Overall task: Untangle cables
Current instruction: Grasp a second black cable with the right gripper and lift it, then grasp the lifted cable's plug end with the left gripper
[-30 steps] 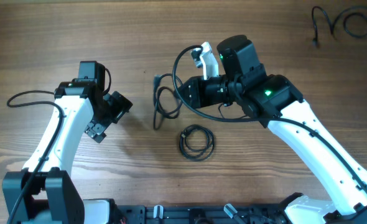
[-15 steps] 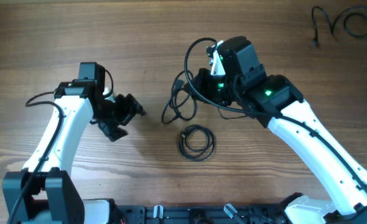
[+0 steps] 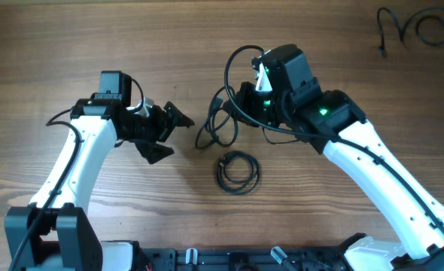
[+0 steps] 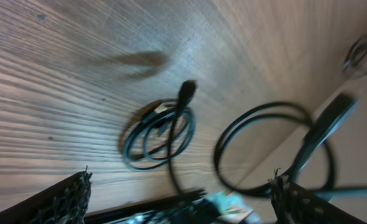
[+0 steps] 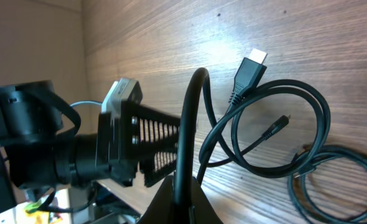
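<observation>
**A:** Overhead view: what's different from a second back?

**B:** The left pincer (image 3: 171, 135) has swung right, away from its own arm. It now points at the hanging loops with its jaws spread wide and nothing between them. The right pincer (image 5: 180, 202) is clamped tight on a black cable (image 5: 185, 124) and has drawn it a little to the right. The loops now trail near the middle of the surface (image 3: 71, 45), and the flat plug (image 5: 255, 59) hangs well above the wood.

**A:** And the other cord?

**B:** A coiled cable (image 3: 220, 173) lies flat on the near side of those loops. From above it looks apart from them, and it hasn't shifted.

**A:** What does that mean for the untangling?

**B:** I'd judge the held cable is being presented for a two-handed pull. The left pincer has closed most of the gap but hasn't taken a strand yet. It needs to pick one loop cleanly and avoid the arm's own wire.
</observation>
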`<state>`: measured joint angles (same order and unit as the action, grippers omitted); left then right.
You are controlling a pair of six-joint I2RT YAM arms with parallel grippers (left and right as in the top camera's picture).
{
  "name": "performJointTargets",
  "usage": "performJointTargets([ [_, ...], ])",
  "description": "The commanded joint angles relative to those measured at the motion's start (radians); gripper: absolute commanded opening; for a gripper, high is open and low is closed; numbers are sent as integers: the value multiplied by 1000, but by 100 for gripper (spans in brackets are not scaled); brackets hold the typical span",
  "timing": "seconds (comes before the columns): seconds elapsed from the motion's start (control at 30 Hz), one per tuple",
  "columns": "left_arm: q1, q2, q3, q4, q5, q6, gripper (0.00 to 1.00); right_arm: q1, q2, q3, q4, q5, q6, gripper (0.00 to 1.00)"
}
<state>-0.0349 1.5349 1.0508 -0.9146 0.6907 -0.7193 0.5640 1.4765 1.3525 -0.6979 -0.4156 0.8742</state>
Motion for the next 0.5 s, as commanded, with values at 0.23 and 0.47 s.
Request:
performJointTargets([
  [0.23, -31, -16, -4, -28, 145, -367, 89, -2, 13, 14, 95, -38, 20, 4],
  [0.47, -35, -16, -4, 11, 211, -505, 84, 3, 13, 14, 163, -39, 95, 4],
])
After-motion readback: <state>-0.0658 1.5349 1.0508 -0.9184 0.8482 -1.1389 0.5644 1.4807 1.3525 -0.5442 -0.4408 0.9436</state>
